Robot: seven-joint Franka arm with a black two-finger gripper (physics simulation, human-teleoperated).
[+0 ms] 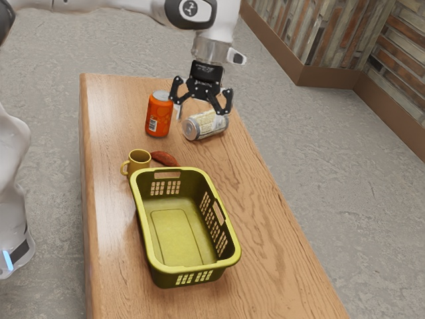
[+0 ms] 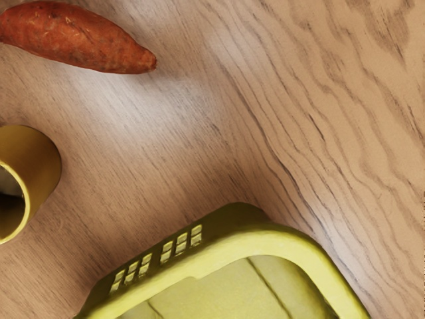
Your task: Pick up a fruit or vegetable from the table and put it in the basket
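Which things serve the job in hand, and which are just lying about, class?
For the job:
- red, tapered sweet potato
- green, rectangular plastic basket
- black gripper

Lying about:
- orange metal can, upright
- silver metal can, on its side
- yellow, handled mug

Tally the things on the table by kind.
Cans: 2, one orange, one lying on its side
Mugs: 1
Sweet potatoes: 1
Baskets: 1
Total: 5
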